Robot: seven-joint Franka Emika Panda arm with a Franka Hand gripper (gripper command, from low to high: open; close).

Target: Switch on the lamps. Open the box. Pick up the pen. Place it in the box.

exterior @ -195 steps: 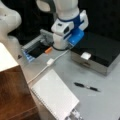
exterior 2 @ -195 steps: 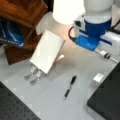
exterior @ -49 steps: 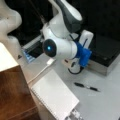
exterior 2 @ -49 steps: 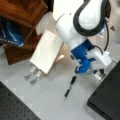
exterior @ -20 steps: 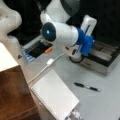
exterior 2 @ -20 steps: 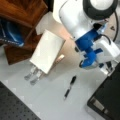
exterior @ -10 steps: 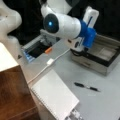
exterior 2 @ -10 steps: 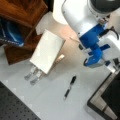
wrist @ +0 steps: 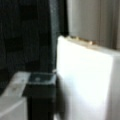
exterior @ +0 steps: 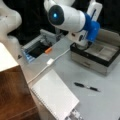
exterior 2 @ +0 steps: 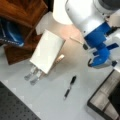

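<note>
1 white-and-blue arm over the open box (exterior: 96,58) at a front view's right, gripper (exterior: 86,45) at its left rim, grip width impossible to tell, pen (exterior: 86,86) lying untouched on the grey table (exterior: 62,67), white slab (exterior: 54,93) near it, dark tray (exterior: 37,48) and white cable (exterior: 47,65) beyond.

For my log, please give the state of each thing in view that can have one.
box: open, lid up, grey compartments showing
pen: lying flat on the table, apart from the box
gripper: at the box's left end; most likely holding something
</note>
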